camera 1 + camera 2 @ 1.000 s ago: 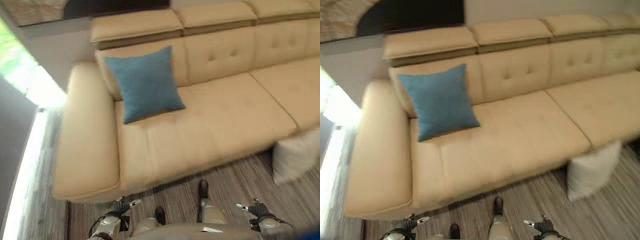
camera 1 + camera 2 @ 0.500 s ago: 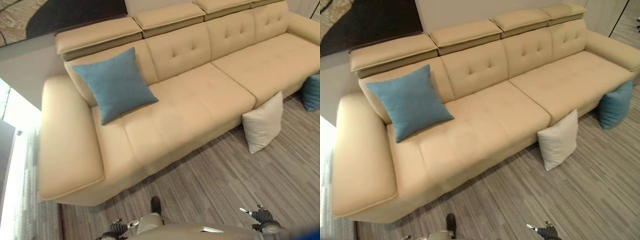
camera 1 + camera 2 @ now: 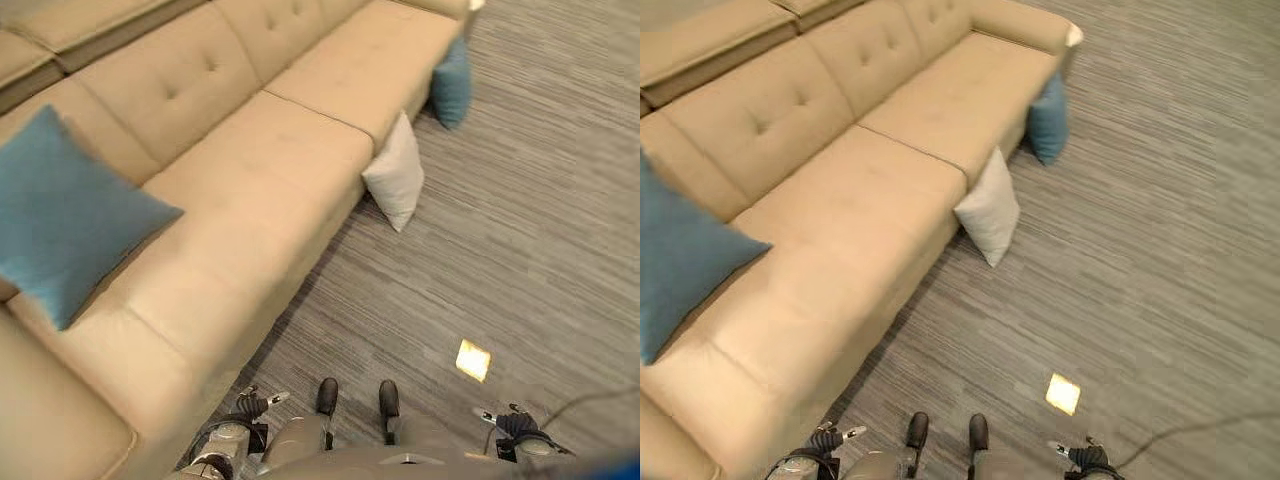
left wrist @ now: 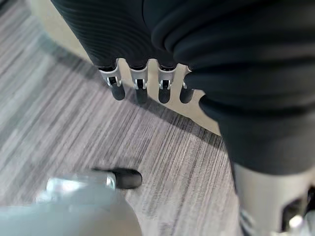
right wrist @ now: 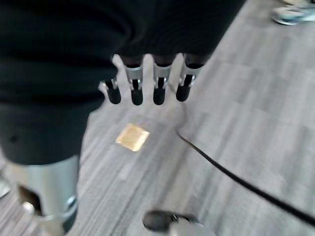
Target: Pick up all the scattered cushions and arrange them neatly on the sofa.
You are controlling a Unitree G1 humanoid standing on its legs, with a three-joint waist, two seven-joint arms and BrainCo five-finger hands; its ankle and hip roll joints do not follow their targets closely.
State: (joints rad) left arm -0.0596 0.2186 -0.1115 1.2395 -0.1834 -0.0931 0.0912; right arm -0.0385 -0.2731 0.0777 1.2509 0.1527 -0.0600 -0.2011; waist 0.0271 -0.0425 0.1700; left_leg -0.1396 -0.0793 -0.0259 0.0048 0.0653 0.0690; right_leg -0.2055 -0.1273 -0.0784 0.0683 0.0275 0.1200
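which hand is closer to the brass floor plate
Right. The right hand hangs low just beside the brass floor plate, while the left hand hangs by the sofa front, well across from it.

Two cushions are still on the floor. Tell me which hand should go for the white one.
Probably the right hand. The white cushion leans on the sofa front, ahead, slightly to that hand's side; the right hand hangs open over bare floor, about as near as the left. Both hands are empty.

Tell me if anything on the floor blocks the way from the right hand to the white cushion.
Nothing visible does: bare floor lies between the right hand and the white cushion; the brass plate sits flush.
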